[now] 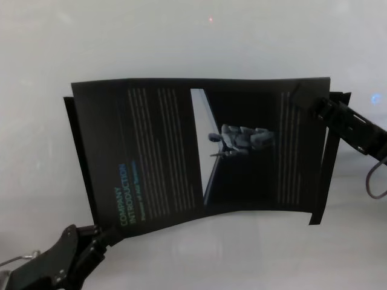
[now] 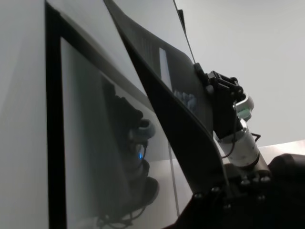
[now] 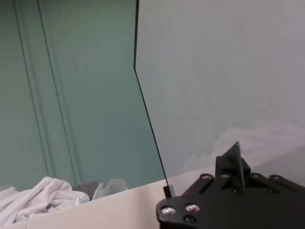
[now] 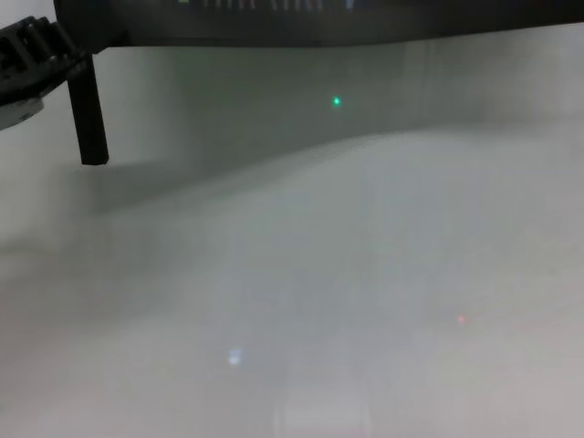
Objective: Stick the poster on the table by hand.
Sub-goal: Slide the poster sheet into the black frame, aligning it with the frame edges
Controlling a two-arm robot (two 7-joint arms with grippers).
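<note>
There is one poster (image 1: 199,151), a black sheet with one teal heading. Two end effectors are visible: the left end effector (image 1: 100,232) at the poster's near left corner and the right end effector (image 1: 308,99) at its far right corner. There is one bench (image 1: 181,36).
</note>
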